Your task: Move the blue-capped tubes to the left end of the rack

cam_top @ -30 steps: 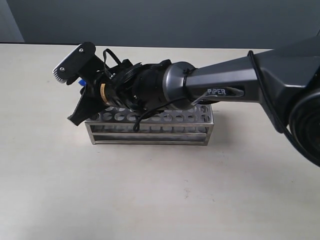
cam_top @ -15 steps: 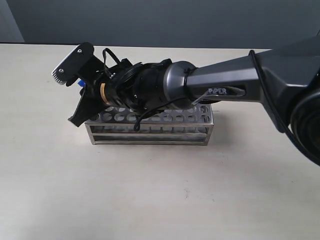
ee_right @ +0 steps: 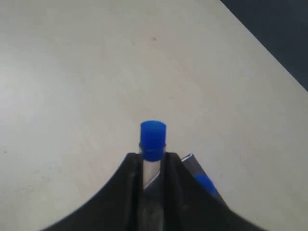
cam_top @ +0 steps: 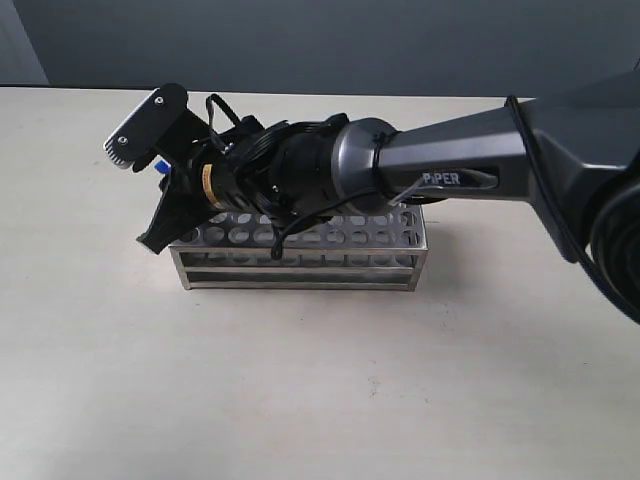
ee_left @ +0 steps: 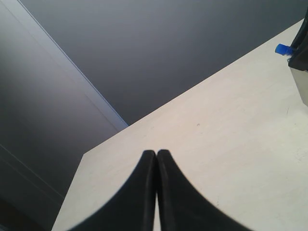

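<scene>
the right gripper (cam_top: 148, 190) is pinching a blue-capped tube (ee_right: 153, 139) between its two black fingers (ee_right: 129, 192), and in the right wrist view the bright blue cap is sticking out just past the fingertips while the clear glass is showing in the narrow gap between them. in the exterior view the right arm (cam_top: 450, 165) is reaching across from the right side and is hanging over the rack (cam_top: 300, 255), hiding most of the top plate. the gripper is sitting at the rack's left end, where only a small patch of blue is showing between the fingers. whether the tube's lower end is sitting in a hole or hanging above the plate cannot be told, because the gripper is covering it. a second blue cap (ee_right: 204, 184) is peeking out just beside one finger in the right wrist view, close to a strip of shiny metal. the rack is standing upright on the pale table (cam_top: 300, 400), its long side facing the camera. the left gripper (ee_left: 156, 159) is staying out of the exterior view; its own camera is showing its fingertips pressed together with nothing between them, pointing over the bare table toward the grey wall (ee_left: 144, 48), with the blue cap visible far off at the frame's edge.
</scene>
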Available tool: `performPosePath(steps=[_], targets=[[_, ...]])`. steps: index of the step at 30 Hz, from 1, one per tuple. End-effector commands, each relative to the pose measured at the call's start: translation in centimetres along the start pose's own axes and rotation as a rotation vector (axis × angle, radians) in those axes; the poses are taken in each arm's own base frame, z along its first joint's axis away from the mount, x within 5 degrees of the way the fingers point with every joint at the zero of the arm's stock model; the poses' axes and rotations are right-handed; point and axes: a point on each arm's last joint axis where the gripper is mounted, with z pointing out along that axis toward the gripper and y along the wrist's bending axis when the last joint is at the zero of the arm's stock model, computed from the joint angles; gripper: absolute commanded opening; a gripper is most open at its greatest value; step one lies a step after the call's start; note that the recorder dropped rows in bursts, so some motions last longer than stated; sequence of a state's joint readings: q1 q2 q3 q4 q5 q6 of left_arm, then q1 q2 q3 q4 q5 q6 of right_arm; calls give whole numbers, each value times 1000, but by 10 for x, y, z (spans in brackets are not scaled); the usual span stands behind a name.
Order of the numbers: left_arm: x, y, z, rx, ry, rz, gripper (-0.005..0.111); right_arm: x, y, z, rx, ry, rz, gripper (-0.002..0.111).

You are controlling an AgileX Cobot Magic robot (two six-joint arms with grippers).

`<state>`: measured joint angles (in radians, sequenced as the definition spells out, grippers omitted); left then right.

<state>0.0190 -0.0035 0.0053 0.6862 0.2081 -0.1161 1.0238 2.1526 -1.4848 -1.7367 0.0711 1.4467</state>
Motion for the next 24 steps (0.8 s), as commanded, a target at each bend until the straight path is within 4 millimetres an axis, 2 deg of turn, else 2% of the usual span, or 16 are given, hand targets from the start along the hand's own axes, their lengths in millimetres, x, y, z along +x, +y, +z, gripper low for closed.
performPosePath(steps=[1, 15, 24], targets=[[-2, 1, 0, 2, -10, -6, 1, -32, 2, -23, -57, -94, -12, -1], [-2, 1, 0, 2, -10, -6, 1, -35, 5, -25, -95, -107, -22, -1], [-2, 1, 0, 2, -10, -6, 1, -51, 4, -28, -121, -159, -49, -1]])
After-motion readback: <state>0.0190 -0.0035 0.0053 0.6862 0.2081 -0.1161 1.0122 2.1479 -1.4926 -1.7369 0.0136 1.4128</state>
